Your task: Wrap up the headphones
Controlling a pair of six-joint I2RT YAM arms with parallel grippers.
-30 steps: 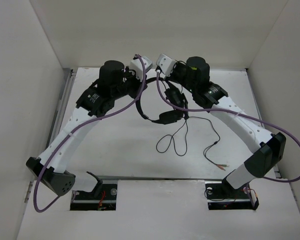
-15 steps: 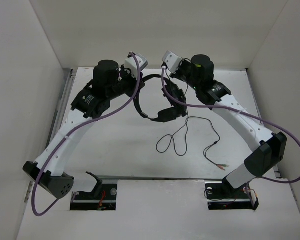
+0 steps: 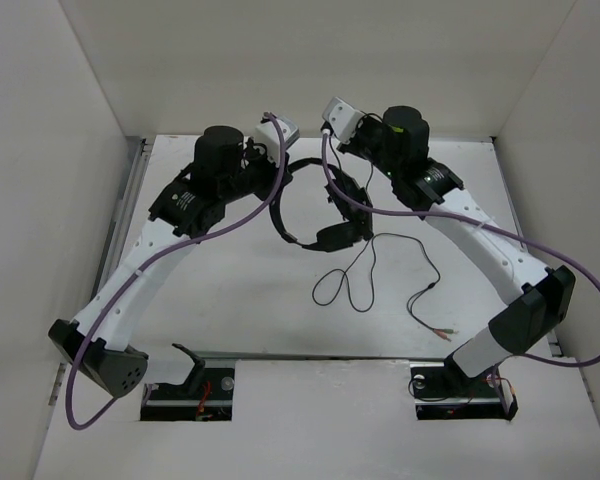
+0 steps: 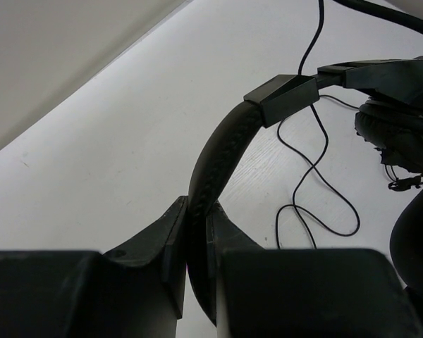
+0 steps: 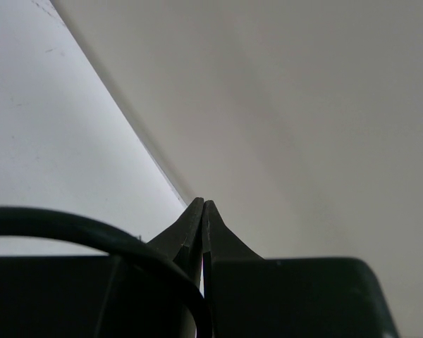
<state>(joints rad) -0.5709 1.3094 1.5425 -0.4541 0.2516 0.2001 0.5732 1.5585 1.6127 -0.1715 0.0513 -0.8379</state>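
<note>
The black headphones [image 3: 337, 236] hang between the arms at the back of the table. My left gripper [image 3: 283, 175] is shut on the padded headband [image 4: 218, 155]; the band runs out from between its fingertips [image 4: 197, 204] toward the earcups [image 4: 398, 130]. The thin black cable [image 3: 365, 275] loops on the table in front and ends in coloured plugs [image 3: 445, 335]. My right gripper [image 3: 327, 128] is just right of the headband's top, pointing at the back wall. Its jaws [image 5: 202, 203] are pressed together and nothing shows between them.
White walls stand close on the left, back and right. Thick purple arm cables [image 3: 280, 195] hang near the headphones; the headphones' black cable crosses the right wrist view as a dark arc [image 5: 92, 229]. Two black fixtures [image 3: 190, 375] sit at the near edge.
My right gripper has moved up and back toward the wall. The left gripper has barely moved, still holding the headband. The cable on the table has not moved.
</note>
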